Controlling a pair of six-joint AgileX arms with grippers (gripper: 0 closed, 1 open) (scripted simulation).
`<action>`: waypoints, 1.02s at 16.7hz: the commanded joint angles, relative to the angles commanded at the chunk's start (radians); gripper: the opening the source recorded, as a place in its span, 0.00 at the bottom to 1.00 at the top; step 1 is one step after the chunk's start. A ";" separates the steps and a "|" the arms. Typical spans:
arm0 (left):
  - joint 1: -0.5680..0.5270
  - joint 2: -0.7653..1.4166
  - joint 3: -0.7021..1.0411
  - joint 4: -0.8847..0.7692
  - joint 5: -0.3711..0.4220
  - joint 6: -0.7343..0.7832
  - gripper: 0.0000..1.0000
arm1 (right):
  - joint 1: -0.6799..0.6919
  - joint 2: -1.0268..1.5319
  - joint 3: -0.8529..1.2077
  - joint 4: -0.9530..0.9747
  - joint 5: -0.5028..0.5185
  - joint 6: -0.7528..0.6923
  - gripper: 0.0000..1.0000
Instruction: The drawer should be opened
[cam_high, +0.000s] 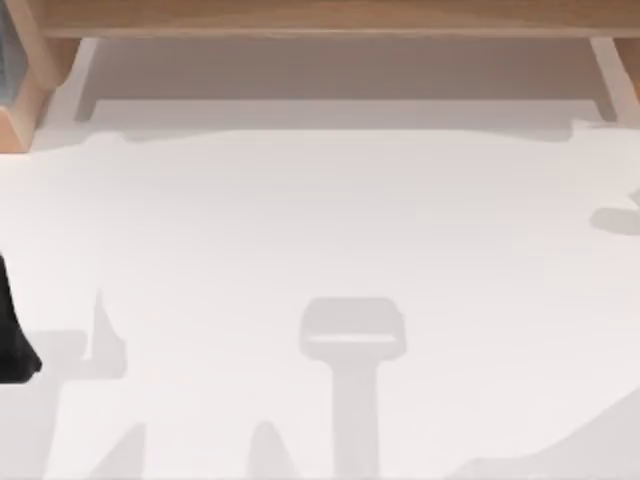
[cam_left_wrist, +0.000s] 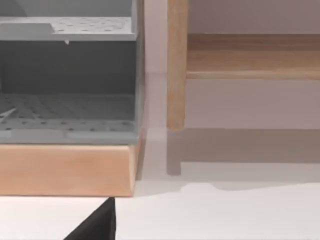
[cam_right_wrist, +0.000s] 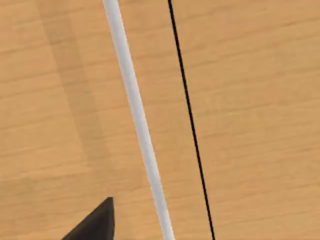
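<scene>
The light-brown wooden drawer front (cam_right_wrist: 60, 100) lies close before the right wrist camera, its grain running across the panel, and a slim white bar handle (cam_right_wrist: 137, 120) crosses it at a slight slant, casting a soft shadow on the wood beside it. Just beside the handle a thin black seam (cam_right_wrist: 190, 120) runs nearly parallel to it, with the same wood on its other side, so the front looks shut against its neighbour. A dark tip of the right gripper (cam_right_wrist: 95, 222) juts in near the handle but apart from it, touching nothing; whether this gripper is released or clenched I cannot tell. From above, a long light wooden frame (cam_high: 320, 15) spans the far edge of the white worktop (cam_high: 320, 220), with pale supports under it at either end, and which part of it holds the drawer cannot be made out there. At the left side of the worktop a dark part of the left arm (cam_high: 12, 340) stands near the edge. Its wrist view shows a dark tip of the left gripper (cam_left_wrist: 97, 225) over the worktop, facing a grey perforated shelf unit (cam_left_wrist: 70, 110) on a light wooden base (cam_left_wrist: 65, 170), with a light wooden post (cam_left_wrist: 176, 65) just beside; its state cannot be told either
</scene>
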 joint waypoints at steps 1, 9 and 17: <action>0.000 0.000 0.000 0.000 0.000 0.000 1.00 | 0.005 0.044 0.020 0.025 0.005 -0.060 1.00; 0.000 0.000 0.000 0.000 0.000 0.000 1.00 | 0.019 0.148 0.069 0.089 0.020 -0.197 1.00; 0.000 0.000 0.000 0.000 0.000 0.000 1.00 | 0.040 0.195 0.172 0.032 0.042 -0.198 1.00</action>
